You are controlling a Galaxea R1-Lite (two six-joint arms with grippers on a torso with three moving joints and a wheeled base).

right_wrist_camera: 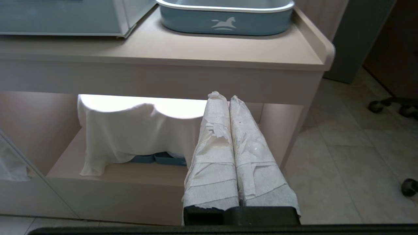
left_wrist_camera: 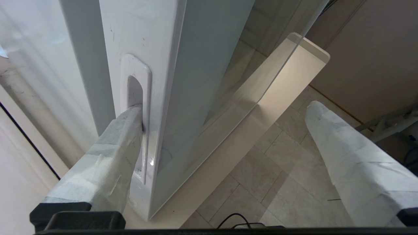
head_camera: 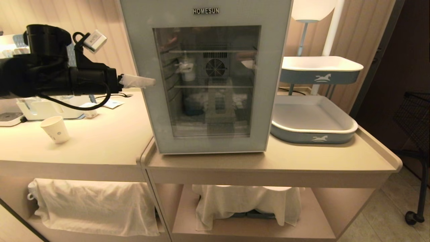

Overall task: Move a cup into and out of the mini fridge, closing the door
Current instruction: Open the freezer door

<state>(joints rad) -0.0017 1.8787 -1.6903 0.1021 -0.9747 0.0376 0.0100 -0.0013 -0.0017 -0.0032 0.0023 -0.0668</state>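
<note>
The left gripper [left_wrist_camera: 225,107] has its jaws spread wide apart; one wrapped finger [left_wrist_camera: 129,124] presses its tip into the recessed handle [left_wrist_camera: 135,94] on the side edge of the door [left_wrist_camera: 192,65], while the other finger hangs free over the floor at the lower right of the left wrist frame. In the head view this gripper [head_camera: 142,81] reaches in from the left of the frame, level, meeting the left edge of the mini fridge [head_camera: 208,13]. The door [head_camera: 268,84] sits flush against the fridge body, its dark glass window showing wire shelves and a round fan inside.

The cup [head_camera: 55,129] stands upright on the surface [head_camera: 100,141] at the lower left of the head frame, well apart from the fridge and holding nothing visible.

The right gripper [right_wrist_camera: 225,98] has its jaws pressed together, empty, pointing at the open shelf beneath the surface, where a white cloth [right_wrist_camera: 130,130] drapes. A blue-grey tray [head_camera: 312,134] rests just right of the fridge.
</note>
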